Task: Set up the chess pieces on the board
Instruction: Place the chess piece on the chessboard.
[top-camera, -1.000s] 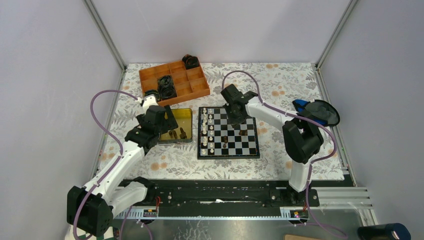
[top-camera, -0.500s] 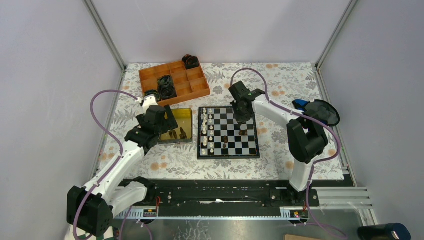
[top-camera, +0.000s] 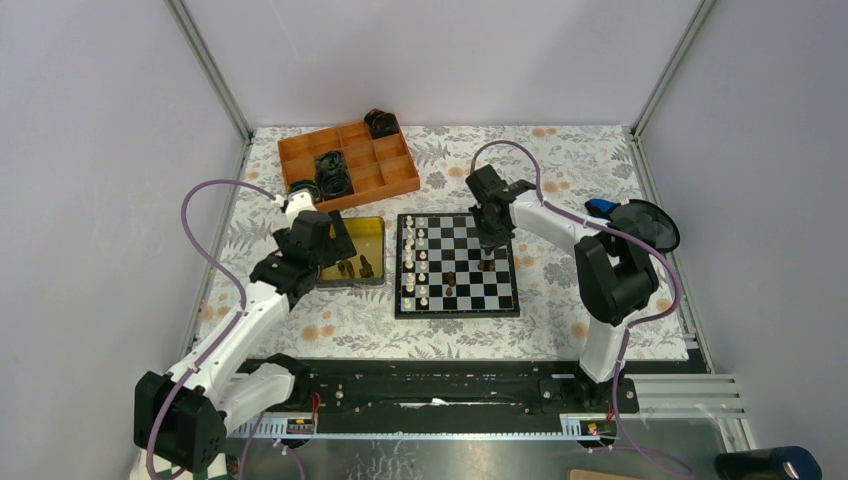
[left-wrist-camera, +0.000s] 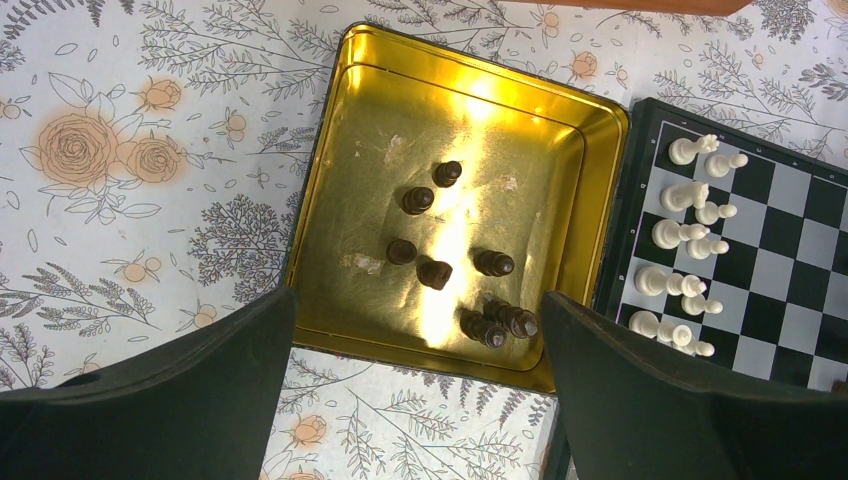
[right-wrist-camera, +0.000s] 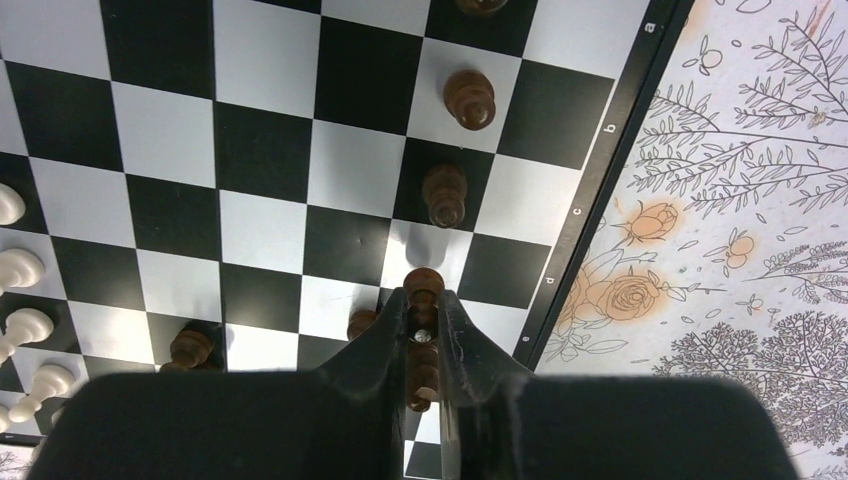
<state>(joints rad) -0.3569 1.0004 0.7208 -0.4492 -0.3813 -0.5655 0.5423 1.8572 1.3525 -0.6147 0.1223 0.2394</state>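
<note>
Two arms are mine, and the step in hand belongs to the right one. Under everything lies the desk (top-camera: 560, 165), with a flowered cloth over it. On it, directly below my right gripper (right-wrist-camera: 424, 305), sits the board (top-camera: 470, 295). Directly below my left gripper (left-wrist-camera: 418, 320) lies the gold tin (left-wrist-camera: 370, 130), its side just beside the board's edge. My left gripper hangs with its jaws wide apart and nothing between them, over the loose dark pieces (left-wrist-camera: 435, 272) on the tin's floor. The white pieces (left-wrist-camera: 690, 235) stand in two rows on the side of the board nearest that gripper, well apart from my right one.

My right gripper is clamped on a dark brown piece (right-wrist-camera: 423, 283), whose round head shows between the fingertips. Just ahead of those fingertips, two dark pawns (right-wrist-camera: 444, 195) stand one to a square in the second line in from the lettered border. My piece hangs over the next square of that line, a white one. Whether its base touches the board I cannot tell.

To place it well, I judge I should centre the base on that white square, hold it upright, and come straight down until it rests. Then I should part the jaws only a little, because the nearer pawn is close ahead and another dark piece (right-wrist-camera: 362, 322) stands just beside one finger. So small a piece probably topples easily, so I should rise straight up, with no sideways drag.
</note>
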